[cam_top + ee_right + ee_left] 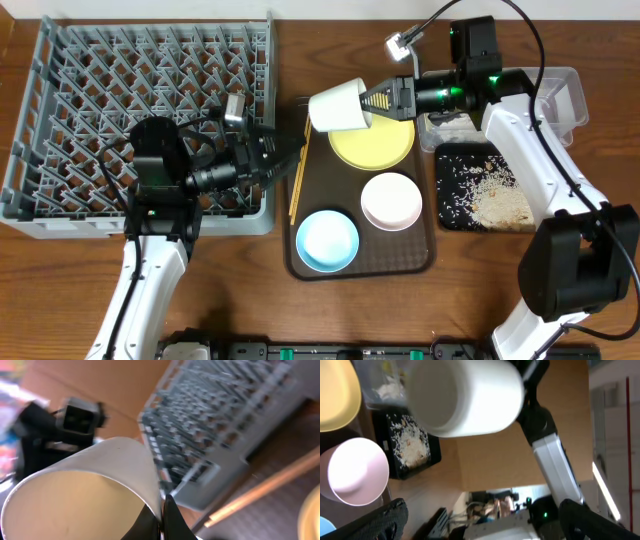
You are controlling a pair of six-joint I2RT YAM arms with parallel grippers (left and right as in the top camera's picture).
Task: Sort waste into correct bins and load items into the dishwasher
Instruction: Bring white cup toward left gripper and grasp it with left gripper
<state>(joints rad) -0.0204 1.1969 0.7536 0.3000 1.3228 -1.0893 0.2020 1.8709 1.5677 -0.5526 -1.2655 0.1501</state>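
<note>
My right gripper [373,102] is pinching the cup [338,106] by its rim; my left gripper [288,162] is gaping empty (one plate [385,148] underneath, two bowls [327,240] [391,200] nearer).

On the bench [330,30], the dish rack [140,110] sits far left. Right of it, the serving tray [410,250] carries the plate [372,142] at its far end and the left bowl [327,241] and right bowl [391,201] nearer. The chopsticks [297,180] lie along its left edge, and the cup [338,106] hangs above its far left corner. The black tray [440,190] lies to the right, with the tub [565,85] behind it.
</note>
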